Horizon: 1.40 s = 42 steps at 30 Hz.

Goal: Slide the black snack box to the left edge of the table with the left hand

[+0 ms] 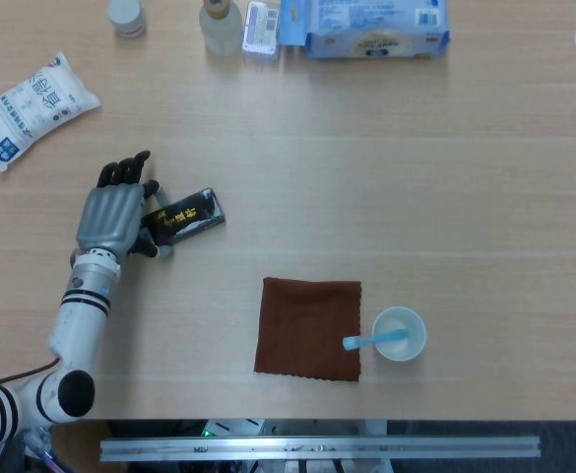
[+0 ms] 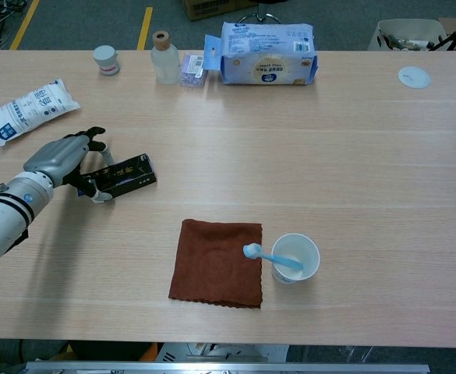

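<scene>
The black snack box [image 1: 191,214] [image 2: 128,174] lies flat on the wooden table [image 1: 366,177], left of centre, its long side tilted slightly. My left hand [image 1: 110,212] [image 2: 60,156] is at the box's left end and grips it. The fingers curl over the far side and the thumb sits at the near side, so the left end of the box is hidden under the hand. My right hand appears in neither view.
A white bag [image 1: 33,106] [image 2: 26,109] lies to the far left, beyond the hand. A brown cloth [image 1: 309,328] and a cup with a blue toothbrush [image 1: 399,334] sit near the front. A wipes pack [image 2: 268,53], bottle [image 2: 164,58] and jar [image 2: 105,59] line the far edge.
</scene>
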Each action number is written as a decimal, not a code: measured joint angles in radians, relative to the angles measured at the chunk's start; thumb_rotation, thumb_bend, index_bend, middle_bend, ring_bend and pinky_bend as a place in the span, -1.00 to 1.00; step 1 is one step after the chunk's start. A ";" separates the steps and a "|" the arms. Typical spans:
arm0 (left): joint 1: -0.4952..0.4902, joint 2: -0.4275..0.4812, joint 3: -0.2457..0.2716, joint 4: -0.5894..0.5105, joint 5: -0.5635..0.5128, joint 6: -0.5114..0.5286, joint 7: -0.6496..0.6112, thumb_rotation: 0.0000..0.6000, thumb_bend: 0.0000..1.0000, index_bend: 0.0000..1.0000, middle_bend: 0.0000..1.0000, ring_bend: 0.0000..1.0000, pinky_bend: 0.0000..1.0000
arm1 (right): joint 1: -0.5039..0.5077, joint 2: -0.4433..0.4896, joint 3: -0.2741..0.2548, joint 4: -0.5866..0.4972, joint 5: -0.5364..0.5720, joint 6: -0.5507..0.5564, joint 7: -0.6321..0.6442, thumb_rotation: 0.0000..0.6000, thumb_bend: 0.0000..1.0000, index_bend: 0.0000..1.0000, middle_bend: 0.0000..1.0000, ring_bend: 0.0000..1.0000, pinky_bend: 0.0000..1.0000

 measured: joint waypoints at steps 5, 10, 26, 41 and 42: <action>0.013 0.020 0.011 -0.010 0.008 0.010 0.000 1.00 -0.85 -0.14 -1.00 -1.00 -0.96 | -0.001 0.000 0.000 0.000 0.001 0.000 0.001 1.00 -0.59 -0.71 -0.70 -0.73 -0.27; 0.032 0.050 0.024 -0.031 0.014 0.026 0.001 1.00 -0.85 -0.14 -1.00 -1.00 -0.96 | -0.002 0.000 0.000 -0.001 0.002 0.000 0.001 1.00 -0.59 -0.71 -0.70 -0.73 -0.27; 0.115 0.179 0.071 -0.108 0.059 0.087 -0.038 1.00 -0.85 -0.14 -1.00 -1.00 -0.96 | 0.003 -0.005 0.001 -0.008 0.001 -0.007 -0.011 1.00 -0.59 -0.71 -0.70 -0.73 -0.27; 0.078 0.149 0.036 -0.123 0.083 0.056 -0.032 1.00 -0.85 -0.44 -1.00 -1.00 -0.96 | 0.005 -0.009 0.001 -0.005 0.000 -0.007 -0.008 1.00 -0.59 -0.71 -0.70 -0.73 -0.27; 0.075 0.143 0.035 -0.119 0.079 0.051 -0.029 1.00 -0.85 -0.44 -1.00 -1.00 -0.96 | 0.005 -0.009 0.001 -0.004 0.000 -0.007 -0.007 1.00 -0.59 -0.71 -0.70 -0.73 -0.27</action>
